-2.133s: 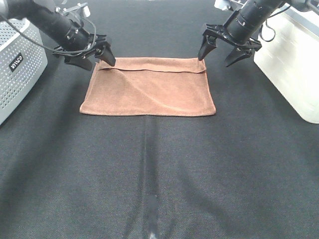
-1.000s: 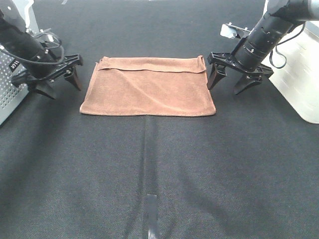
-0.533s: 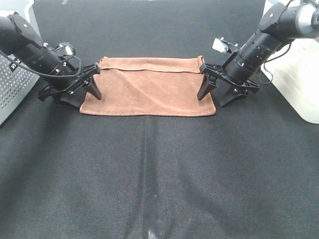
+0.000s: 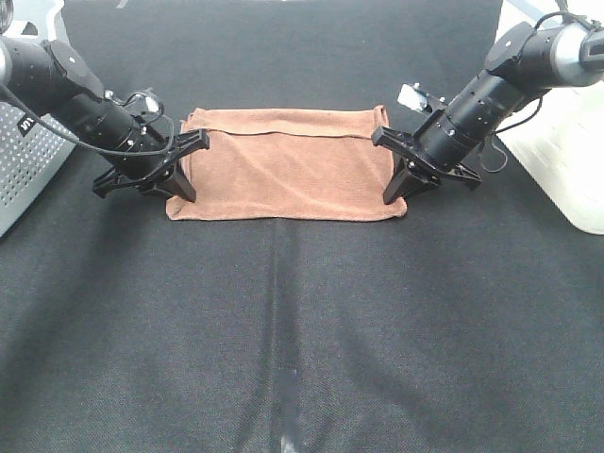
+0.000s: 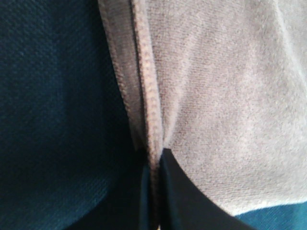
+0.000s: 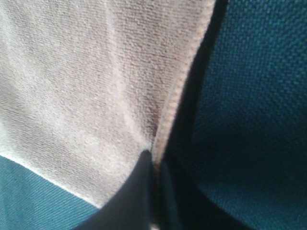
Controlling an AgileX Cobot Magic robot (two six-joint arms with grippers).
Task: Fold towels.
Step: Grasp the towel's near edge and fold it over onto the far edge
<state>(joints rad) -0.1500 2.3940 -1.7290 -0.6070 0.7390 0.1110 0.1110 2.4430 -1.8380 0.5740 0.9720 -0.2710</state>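
A reddish-brown towel [image 4: 283, 165] lies flat on the black cloth, its far edge folded over in a narrow strip. My left gripper [image 4: 183, 192] is down at the towel's near-left corner, shut on the side hem. The left wrist view shows that stitched hem of the towel [image 5: 148, 96] pinched between the black fingers of the left gripper [image 5: 154, 165]. My right gripper [image 4: 393, 192] is at the near-right corner, also shut on the side hem. In the right wrist view the towel's edge [image 6: 177, 96] runs into the closed tips of the right gripper [image 6: 154, 160].
A white perforated basket [image 4: 28, 151] stands at the left edge and a white container [image 4: 566, 142] at the right edge. A strip of tape [image 4: 286, 415] marks the cloth's middle near the front. Black cloth [image 4: 283, 311] covers the table.
Both grippers came in from beside the towel to its near corners and shut on the side hems. The near-left corner has been drawn slightly inward.
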